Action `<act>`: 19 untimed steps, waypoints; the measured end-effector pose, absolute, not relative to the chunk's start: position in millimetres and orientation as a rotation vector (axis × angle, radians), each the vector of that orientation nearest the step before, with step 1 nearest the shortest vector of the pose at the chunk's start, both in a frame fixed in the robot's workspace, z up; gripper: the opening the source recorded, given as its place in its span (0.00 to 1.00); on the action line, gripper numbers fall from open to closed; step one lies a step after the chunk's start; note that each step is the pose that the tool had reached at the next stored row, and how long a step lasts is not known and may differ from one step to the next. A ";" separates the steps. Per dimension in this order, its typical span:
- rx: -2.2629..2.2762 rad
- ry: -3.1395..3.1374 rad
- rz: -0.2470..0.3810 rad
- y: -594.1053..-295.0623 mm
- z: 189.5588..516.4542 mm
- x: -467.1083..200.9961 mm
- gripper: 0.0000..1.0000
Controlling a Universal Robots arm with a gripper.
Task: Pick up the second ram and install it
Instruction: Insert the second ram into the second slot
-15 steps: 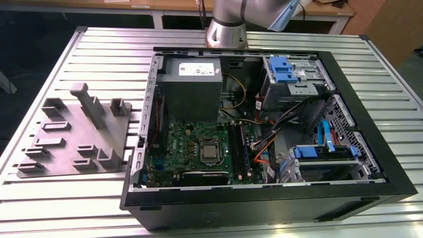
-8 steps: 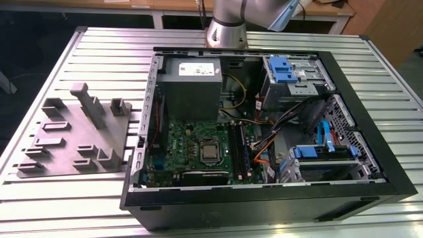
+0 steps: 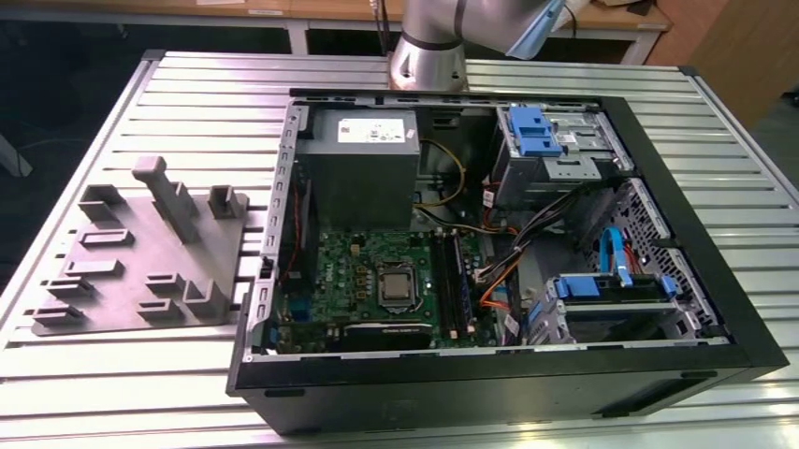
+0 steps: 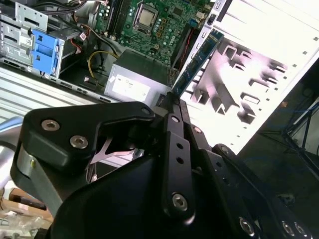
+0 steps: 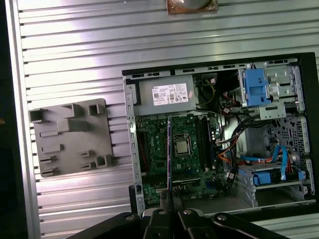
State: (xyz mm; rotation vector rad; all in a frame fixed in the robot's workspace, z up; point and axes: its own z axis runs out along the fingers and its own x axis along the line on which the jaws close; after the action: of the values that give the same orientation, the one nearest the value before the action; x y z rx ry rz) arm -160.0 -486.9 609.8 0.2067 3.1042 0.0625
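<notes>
One memory stick (image 4: 199, 59) is clenched by its end in the claw (image 4: 173, 98), standing out lengthwise past the tips. It hangs well above the open computer case (image 3: 500, 388) on the worktop (image 3: 187, 94). In the first wrist view its thin edge runs parallel to the memory slots (image 5: 202, 142) of the motherboard (image 5: 154, 149). Judged: held edge-on so it can go straight down into a slot.

Room log | I see a ribbed metal surface (image 3: 112, 374) with white glare in the second wrist view | exterior view: wooden bench (image 3: 250, 11) at 12 o'clock | wooden cabinet (image 3: 731, 37) at 2 o'clock | dark floor (image 3: 50, 103) at 10 o'clock
</notes>
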 end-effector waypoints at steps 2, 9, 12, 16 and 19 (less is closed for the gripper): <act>0.207 3.104 0.064 -487.0 609.8 -160.0 0.11; 0.207 3.104 0.070 -486.9 609.7 -159.9 0.11; 0.207 3.104 0.073 -486.9 609.6 -160.0 0.11; 0.207 3.105 0.076 -486.9 609.6 -160.0 0.11; 0.207 3.105 0.079 -486.9 609.5 -160.0 0.11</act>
State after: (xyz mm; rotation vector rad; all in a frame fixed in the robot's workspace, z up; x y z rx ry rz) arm -160.0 -486.9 609.5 0.2070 3.1045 0.0792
